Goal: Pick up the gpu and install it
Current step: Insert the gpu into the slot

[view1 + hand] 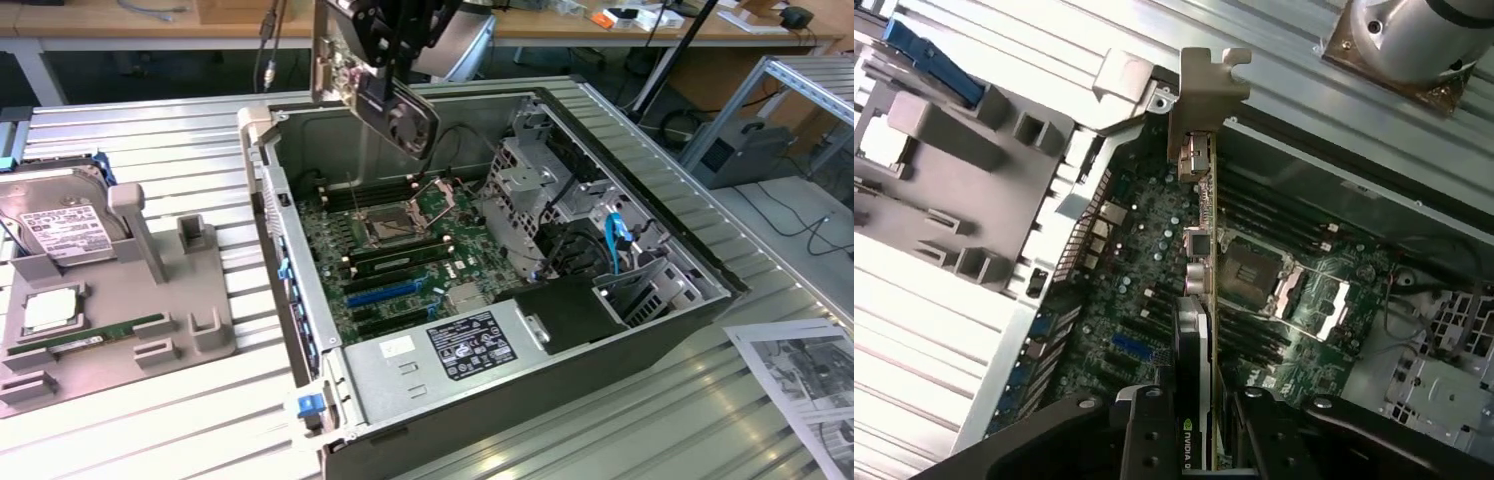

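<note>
Item: gpu (400, 115), a dark card with a round fan on one face and a silver bracket at one end. It hangs tilted in the air over the open computer case (667, 330), at about 12 o'clock from the motherboard (414, 250) in the exterior view. Grip: two dark fingers (1144, 440) pinch the card across its faces near the middle of its length. In the wrist view the card runs edge-on between them, with a light-lettered label showing at the pinch. Below it in the wrist view lie the bare processor socket (1249, 270) and rows of slots. Case contents, by the exterior view: blue expansion slots (380, 292) at about 6 o'clock from the socket, a labelled power supply (461, 350) further toward 6, a perforated metal drive cage (534, 185) at 3 o'clock, and a blue cable (615, 240) beyond that. Surroundings: a ribbed metal surface (160, 130) carries the case. At 9 o'clock from the case stands a grey fixture tray (180, 290) holding a hard drive (60, 225) propped upright, a processor chip (47, 310) and a green memory stick (100, 335). A printed sheet (801, 385) lies at about 4 o'clock.
</note>
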Controlling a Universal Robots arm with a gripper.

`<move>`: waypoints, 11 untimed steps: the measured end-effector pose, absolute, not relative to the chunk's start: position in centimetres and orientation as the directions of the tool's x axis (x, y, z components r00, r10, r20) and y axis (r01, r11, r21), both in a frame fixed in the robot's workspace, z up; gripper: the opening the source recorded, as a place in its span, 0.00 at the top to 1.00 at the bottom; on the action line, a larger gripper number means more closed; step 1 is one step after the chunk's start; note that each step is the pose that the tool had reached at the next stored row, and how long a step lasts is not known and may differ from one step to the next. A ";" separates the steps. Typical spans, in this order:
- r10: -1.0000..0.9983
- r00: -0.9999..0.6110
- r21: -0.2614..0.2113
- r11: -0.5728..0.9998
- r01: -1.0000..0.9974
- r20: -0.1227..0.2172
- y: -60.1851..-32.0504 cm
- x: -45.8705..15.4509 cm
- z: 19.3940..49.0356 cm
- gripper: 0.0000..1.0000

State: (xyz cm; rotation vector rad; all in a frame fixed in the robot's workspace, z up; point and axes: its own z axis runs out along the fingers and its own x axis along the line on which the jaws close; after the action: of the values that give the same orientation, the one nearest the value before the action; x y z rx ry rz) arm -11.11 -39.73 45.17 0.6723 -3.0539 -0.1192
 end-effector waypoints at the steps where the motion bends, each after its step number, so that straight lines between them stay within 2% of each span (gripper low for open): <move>1: -0.447 -0.895 0.077 0.892 -0.446 -0.004 -39.7 -11.1 45.2 0.73; 11: -0.649 -0.761 0.079 0.758 -0.647 0.000 -39.7 -11.1 45.2 0.73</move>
State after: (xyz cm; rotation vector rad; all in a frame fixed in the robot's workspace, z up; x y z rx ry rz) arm -11.09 -39.73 45.18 1.0761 -2.9194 -0.1159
